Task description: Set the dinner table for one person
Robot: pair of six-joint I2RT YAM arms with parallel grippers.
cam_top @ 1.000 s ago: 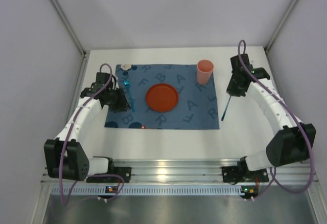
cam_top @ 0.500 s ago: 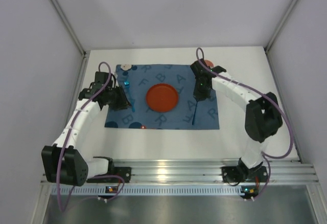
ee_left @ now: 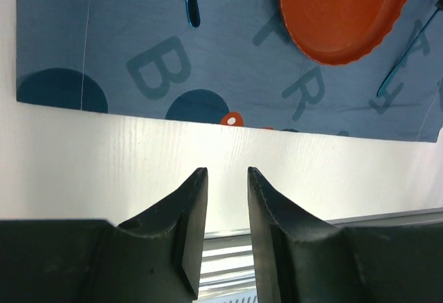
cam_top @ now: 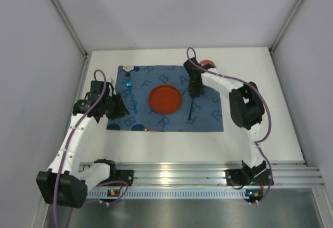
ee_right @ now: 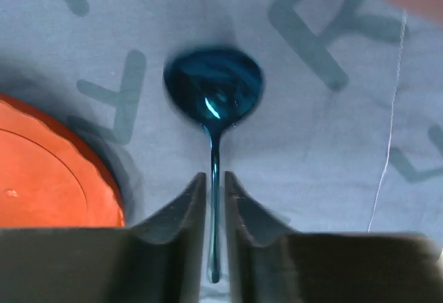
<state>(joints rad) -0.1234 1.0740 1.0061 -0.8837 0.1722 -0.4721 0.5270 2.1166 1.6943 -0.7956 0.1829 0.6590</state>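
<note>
Right gripper (ee_right: 216, 176) opening around the handle of a glossy dark blue spoon (ee_right: 214, 95), newly carried inward.

On the large white rectangular dinner table (cam_top: 260, 134) lies a dark blue letter-printed cloth mat (cam_top: 208, 121), with a round orange plate (cam_top: 165, 98) at its centre and a pink cup (cam_top: 208, 62) at its far right corner, half hidden by the arm. The left gripper (ee_left: 227, 171), jaws slightly apart and empty, has drawn back over bare table at the mat's near edge. A second ago the spoon hung right of the mat; now it sits just right of the plate, as release begins. A slim blue utensil (ee_left: 192, 2) lies left of the plate.
</note>
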